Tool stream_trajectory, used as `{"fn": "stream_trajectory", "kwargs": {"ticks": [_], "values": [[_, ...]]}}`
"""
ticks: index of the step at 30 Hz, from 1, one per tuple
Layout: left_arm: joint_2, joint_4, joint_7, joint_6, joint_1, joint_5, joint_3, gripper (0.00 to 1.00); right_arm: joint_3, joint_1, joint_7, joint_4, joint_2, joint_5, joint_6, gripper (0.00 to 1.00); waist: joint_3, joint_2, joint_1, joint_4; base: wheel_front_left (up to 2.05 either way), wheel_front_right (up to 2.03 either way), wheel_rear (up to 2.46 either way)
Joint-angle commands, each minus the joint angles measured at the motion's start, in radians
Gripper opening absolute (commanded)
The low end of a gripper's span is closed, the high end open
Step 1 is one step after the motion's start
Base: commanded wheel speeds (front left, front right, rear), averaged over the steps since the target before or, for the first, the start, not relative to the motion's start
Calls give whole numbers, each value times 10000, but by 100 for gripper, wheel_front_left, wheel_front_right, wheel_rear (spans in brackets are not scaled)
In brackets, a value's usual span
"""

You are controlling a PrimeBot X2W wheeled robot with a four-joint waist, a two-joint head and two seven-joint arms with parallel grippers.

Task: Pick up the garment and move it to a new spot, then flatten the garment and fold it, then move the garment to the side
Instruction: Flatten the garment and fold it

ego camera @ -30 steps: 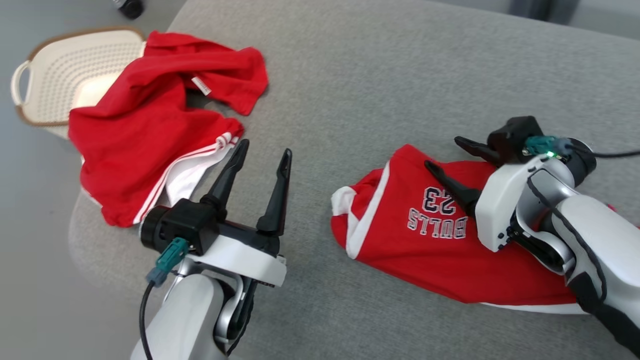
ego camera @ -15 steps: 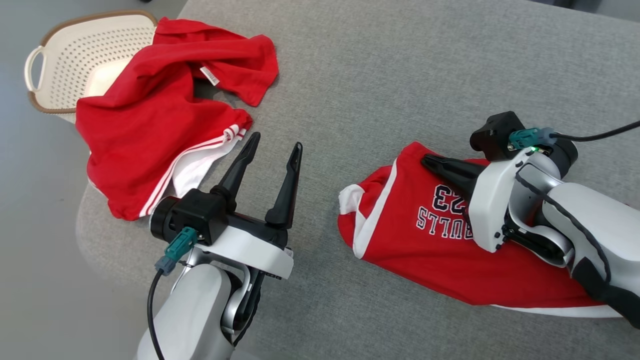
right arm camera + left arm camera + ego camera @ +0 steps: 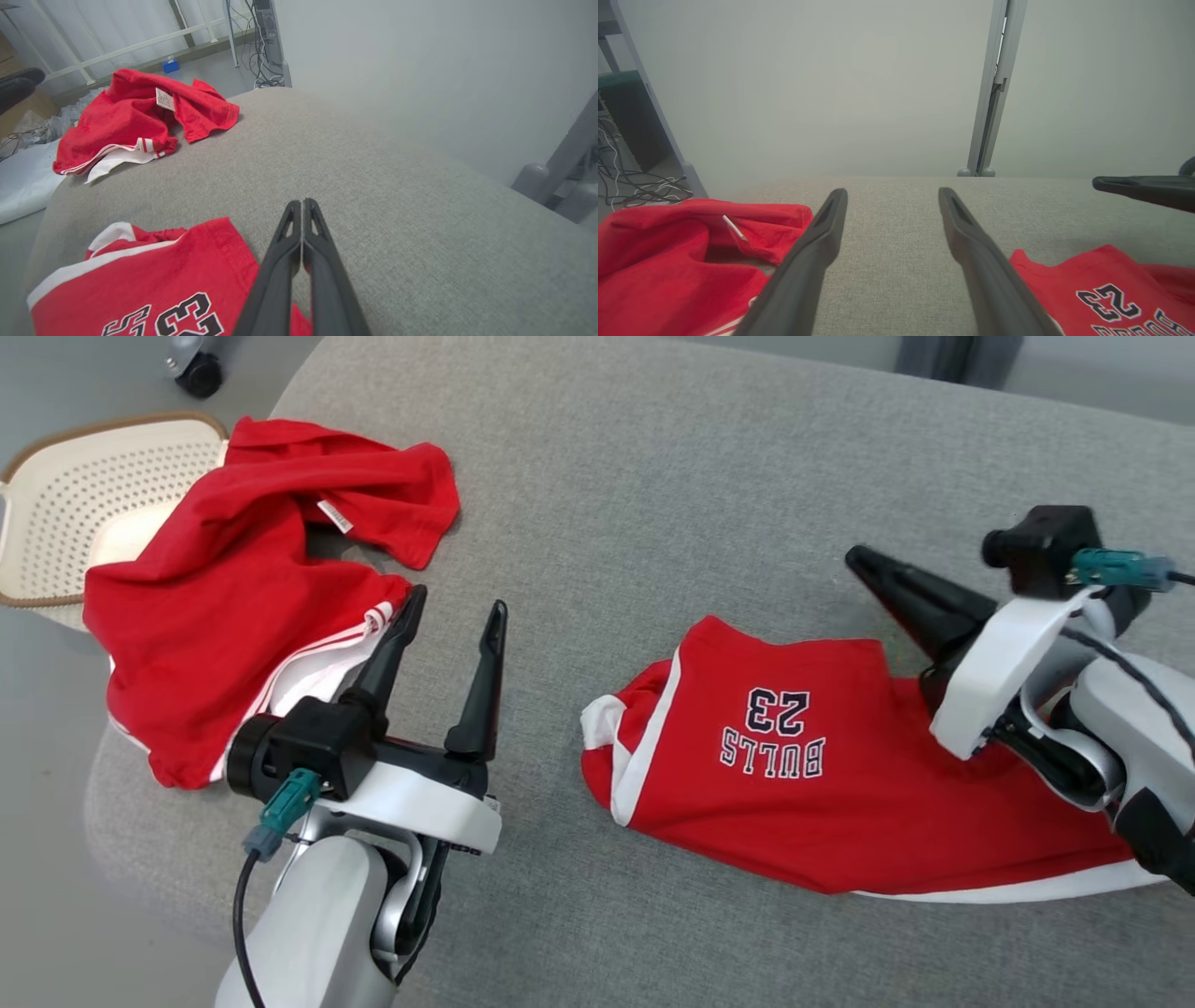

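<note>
A folded red jersey (image 3: 794, 803) with white trim and "BULLS 23" lies flat on the grey cushion at the right; it also shows in the wrist views (image 3: 1101, 289) (image 3: 163, 280). My right gripper (image 3: 857, 558) (image 3: 301, 201) is shut with nothing between its fingers, tips above bare cushion just past the jersey's far edge. A second, crumpled red garment (image 3: 224, 607) (image 3: 126, 116) lies at the left, partly over a basket. My left gripper (image 3: 458, 599) (image 3: 893, 192) stands open between the two garments, holding nothing.
A cream perforated basket (image 3: 93, 429) sits off the cushion's left edge under the crumpled garment. The grey cushion (image 3: 653, 476) stretches bare beyond both garments. A caster wheel (image 3: 201, 373) stands on the floor at the top left. A grey post (image 3: 994, 84) rises behind.
My right gripper's fingers have closed and it has lifted off the jersey, drawing back to the right. The head camera has shifted. The left gripper stays open as before.
</note>
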Motion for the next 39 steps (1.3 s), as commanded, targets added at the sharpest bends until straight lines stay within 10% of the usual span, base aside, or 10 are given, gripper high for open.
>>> {"fn": "stream_trajectory", "kwargs": {"ticks": [1, 2, 3, 10, 20, 39], "values": [[107, -49, -23, 77, 130, 39, 70, 100, -108, 219, -228, 77, 10, -4, 1, 32, -138, 0, 0, -150, 0, 0, 0], [136, -66, -23, 90, 150, 50, 105, 100, -359, 299, -447, 250, 93, 15, 1, 91, -207, 0, 0, -224, 0, 0, 0], [180, -92, -23, 119, 170, 64, 136, 100, -625, 373, -628, 465, 145, -74, 1, 100, -280, 0, 0, -307, 0, 0, 0], [622, -497, 53, 393, 510, 117, 402, 100, -4323, 1360, -1086, 1624, 983, -1663, 1, 100, -729, 0, 0, -1045, 0, 0, 0], [1310, -1328, 504, 792, 1278, 163, 687, 100, -9887, 5284, -1074, -691, 2792, -6007, 1, 100, -1288, 0, 0, -2165, 0, 0, 0], [1738, -2626, 1148, 1410, 2810, 100, 768, 100, -12254, 9921, 609, -4852, 5110, -7915, 1, 100, -2222, 0, 0, -3311, 0, 0, 0]]}}
